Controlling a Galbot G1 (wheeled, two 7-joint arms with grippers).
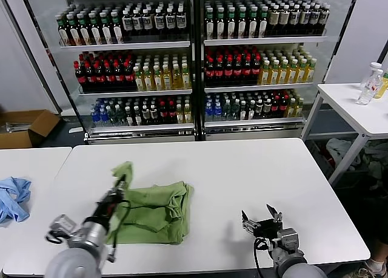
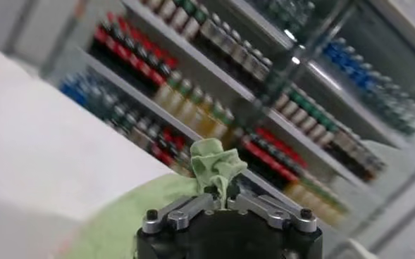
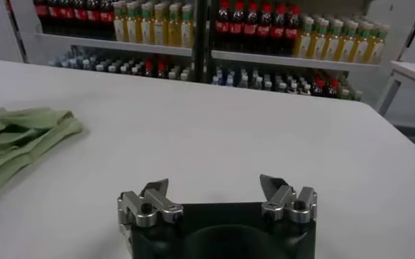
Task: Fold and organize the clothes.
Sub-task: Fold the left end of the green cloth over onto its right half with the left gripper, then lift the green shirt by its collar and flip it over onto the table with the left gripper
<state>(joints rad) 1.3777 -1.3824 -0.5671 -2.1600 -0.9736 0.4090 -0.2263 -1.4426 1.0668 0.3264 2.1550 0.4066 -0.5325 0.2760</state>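
The light green shirt (image 1: 156, 212) lies partly folded on the white table (image 1: 242, 175), left of centre. My left gripper (image 1: 120, 182) is shut on a corner of the shirt and holds it lifted above the rest of the cloth. In the left wrist view the pinched green fabric (image 2: 214, 163) sticks up between the closed fingers (image 2: 223, 205). My right gripper (image 1: 262, 218) is open and empty, low over the bare table to the right of the shirt. The right wrist view shows its spread jaws (image 3: 214, 188) and the shirt's edge (image 3: 20, 141) farther off.
A blue garment (image 1: 12, 196) lies on a second white table at the left. Drink coolers (image 1: 194, 59) full of bottles stand behind the table. A side table (image 1: 357, 111) with a bottle (image 1: 368, 84) is at the far right. A cardboard box (image 1: 24, 127) sits on the floor.
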